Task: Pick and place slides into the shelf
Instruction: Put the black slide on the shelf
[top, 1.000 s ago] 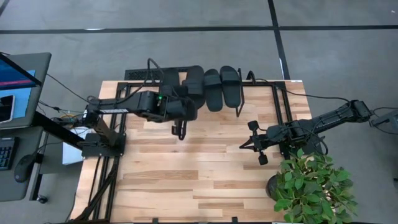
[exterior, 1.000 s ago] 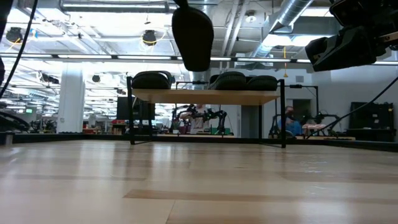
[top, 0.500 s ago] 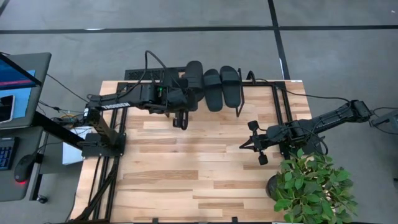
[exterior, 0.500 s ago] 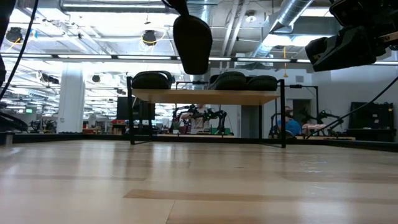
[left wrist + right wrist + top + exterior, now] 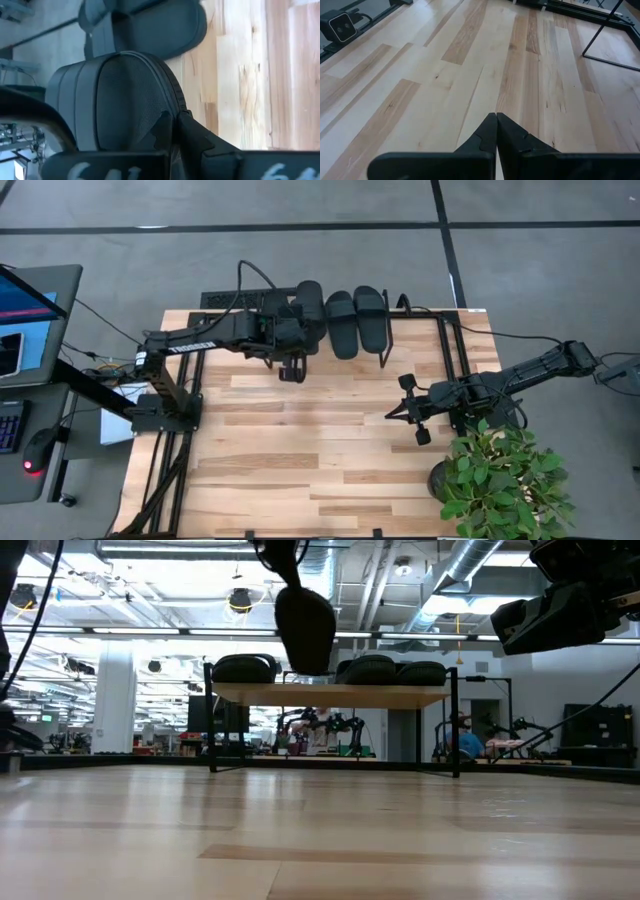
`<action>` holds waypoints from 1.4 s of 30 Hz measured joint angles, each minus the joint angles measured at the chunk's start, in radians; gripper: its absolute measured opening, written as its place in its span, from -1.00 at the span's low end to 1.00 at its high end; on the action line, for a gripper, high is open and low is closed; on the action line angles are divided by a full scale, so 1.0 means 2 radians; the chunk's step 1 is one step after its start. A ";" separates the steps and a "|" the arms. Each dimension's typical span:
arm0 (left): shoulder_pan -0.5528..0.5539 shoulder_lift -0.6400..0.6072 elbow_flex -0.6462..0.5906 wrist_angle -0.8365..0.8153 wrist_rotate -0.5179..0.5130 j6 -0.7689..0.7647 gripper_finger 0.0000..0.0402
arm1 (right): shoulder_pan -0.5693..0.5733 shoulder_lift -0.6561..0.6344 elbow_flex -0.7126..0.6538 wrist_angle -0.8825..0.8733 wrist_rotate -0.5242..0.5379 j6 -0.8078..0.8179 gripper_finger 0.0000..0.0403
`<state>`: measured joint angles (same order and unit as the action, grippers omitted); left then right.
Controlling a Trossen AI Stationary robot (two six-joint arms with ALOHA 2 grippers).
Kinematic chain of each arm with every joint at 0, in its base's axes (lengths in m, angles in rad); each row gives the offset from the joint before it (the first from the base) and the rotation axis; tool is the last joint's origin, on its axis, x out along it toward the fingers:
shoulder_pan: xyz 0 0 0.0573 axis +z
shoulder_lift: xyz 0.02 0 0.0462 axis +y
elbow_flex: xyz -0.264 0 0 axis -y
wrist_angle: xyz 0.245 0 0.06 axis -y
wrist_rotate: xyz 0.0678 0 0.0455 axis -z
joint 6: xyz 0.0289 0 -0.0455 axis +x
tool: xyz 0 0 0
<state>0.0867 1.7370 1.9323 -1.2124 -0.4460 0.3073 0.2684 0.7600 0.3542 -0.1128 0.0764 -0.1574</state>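
Slide (image 5: 305, 630) hangs clamped in left end effector (image 5: 172, 131) (fingers together) above shelf (image 5: 330, 694).

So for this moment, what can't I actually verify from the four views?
- High view: the left gripper and arm cover part of the shelf, hiding any slide beneath.
- Low view: the arm above the carried slide is cut off by the top edge.
- Left wrist view: the fingers hide where they pinch.

Shelf (image 5: 400, 330) top crowded with slides (image 5: 357, 320); tabletop (image 5: 300, 450) centre open.
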 joint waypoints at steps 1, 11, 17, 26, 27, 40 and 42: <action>0.003 0.000 -0.005 0.000 0.002 0.000 -1.00 | 0.000 0.000 0.000 0.000 0.000 0.000 -1.00; 0.030 0.000 -0.057 0.051 0.033 0.013 -1.00 | 0.000 0.000 0.000 0.000 0.000 0.000 -1.00; 0.047 0.000 -0.081 0.065 0.046 0.020 -1.00 | 0.000 0.000 0.000 0.000 0.000 0.000 -1.00; 0.066 0.000 -0.120 0.101 0.067 0.022 -1.00 | 0.000 0.000 0.000 0.000 0.000 -0.001 -1.00; 0.068 0.000 -0.125 0.108 0.069 0.023 -1.00 | 0.000 0.000 0.000 0.000 0.000 0.000 -1.00; 0.064 -0.001 -0.150 0.116 0.097 0.015 -1.00 | 0.000 0.000 0.000 0.000 0.000 -0.004 -1.00; 0.059 -0.001 -0.150 0.115 0.099 0.014 -1.00 | 0.000 0.000 0.000 0.000 0.000 -0.004 -1.00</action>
<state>0.2048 1.7348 1.6321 -0.9817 -0.2471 0.3358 0.2682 0.7601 0.3542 -0.1135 0.0761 -0.1654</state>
